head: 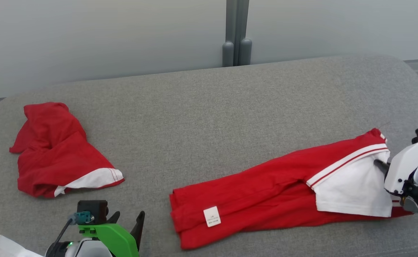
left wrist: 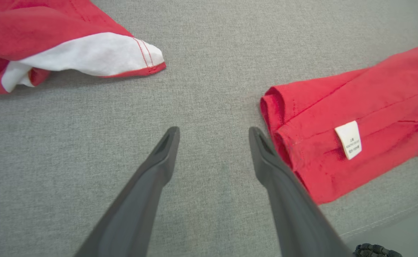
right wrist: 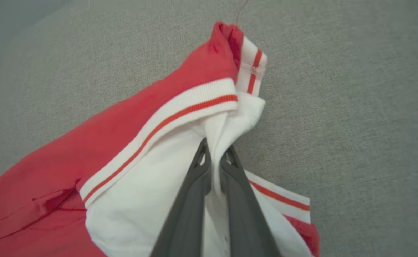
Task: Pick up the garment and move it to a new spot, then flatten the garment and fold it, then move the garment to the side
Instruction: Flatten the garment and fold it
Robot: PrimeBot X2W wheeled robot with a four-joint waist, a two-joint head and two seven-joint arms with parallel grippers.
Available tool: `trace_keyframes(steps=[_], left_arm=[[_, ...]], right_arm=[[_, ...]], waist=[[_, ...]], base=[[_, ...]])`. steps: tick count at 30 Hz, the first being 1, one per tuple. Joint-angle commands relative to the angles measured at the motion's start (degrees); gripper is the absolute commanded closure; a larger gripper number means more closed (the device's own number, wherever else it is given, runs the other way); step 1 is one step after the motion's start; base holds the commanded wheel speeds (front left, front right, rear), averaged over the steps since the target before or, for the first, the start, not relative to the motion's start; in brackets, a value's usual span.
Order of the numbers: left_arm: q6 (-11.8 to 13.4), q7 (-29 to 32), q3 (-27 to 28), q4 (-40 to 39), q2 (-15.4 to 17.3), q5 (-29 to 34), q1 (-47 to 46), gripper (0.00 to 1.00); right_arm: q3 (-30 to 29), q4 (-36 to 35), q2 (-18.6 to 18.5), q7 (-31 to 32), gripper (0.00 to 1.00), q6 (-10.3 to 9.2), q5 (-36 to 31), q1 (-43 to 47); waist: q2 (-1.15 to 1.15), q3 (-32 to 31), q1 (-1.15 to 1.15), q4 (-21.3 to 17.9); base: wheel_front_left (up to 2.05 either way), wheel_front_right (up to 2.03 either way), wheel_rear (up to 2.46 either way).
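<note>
The garment [head: 266, 185] is red with a white panel and a striped white band. It lies stretched out on the right half of the grey cushion [head: 209, 107], a small white label on its near end. My right gripper [head: 377, 163] sits at the garment's right end. The right wrist view has that gripper [right wrist: 216, 150] shut on a pinched fold of the white fabric [right wrist: 230, 121], just below the band. My left gripper [head: 128, 217] is at the lower left, open and empty. In the left wrist view the gripper [left wrist: 214, 134] hovers beside the garment's labelled end [left wrist: 355, 117].
A second red and white garment [head: 57, 150] lies crumpled at the cushion's left; its white hem [left wrist: 87, 53] is in the left wrist view. A pale wall with a grey post [head: 236, 32] stands behind. The cushion's front seam [left wrist: 383, 221] runs near my left gripper.
</note>
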Motion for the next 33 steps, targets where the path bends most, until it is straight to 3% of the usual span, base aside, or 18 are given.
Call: trace_keyframes(steps=[1, 10, 18, 33], left_arm=[[0.06, -0.13, -0.03, -0.34, 0.4, -0.37, 0.42, 0.0], [0.24, -0.18, 0.07, -0.82, 0.5, -0.24, -0.27, 0.0], [-0.38, -0.17, -0.26, -0.12, -0.27, -0.51, -0.92, 0.0], [-0.07, -0.39, -0.61, 0.65, -0.83, -1.29, 1.01, 0.0]], right_arm=[[-0.96, -0.17, -1.4, 0.13, 1.0, -0.02, -0.91, -1.03], [-4.29, 0.05, -5.25, 0.53, 1.0, -0.01, -3.69, -3.08], [-6.38, -2.82, -3.48, 1.94, 1.0, -0.01, -4.53, -2.64], [-7.69, -25.94, -0.99, 11.35, 1.0, 0.0, 0.84, 6.51]], waist=[[0.0, 0.24, 0.0, -0.49], [0.0, 1.39, 0.0, -1.8], [0.0, 1.49, 0.0, -1.68], [0.0, -1.07, 0.0, 1.3]], base=[[0.0, 0.0, 0.0], [0.0, 0.0, 0.0], [0.0, 0.0, 0.0], [0.0, 0.0, 0.0]])
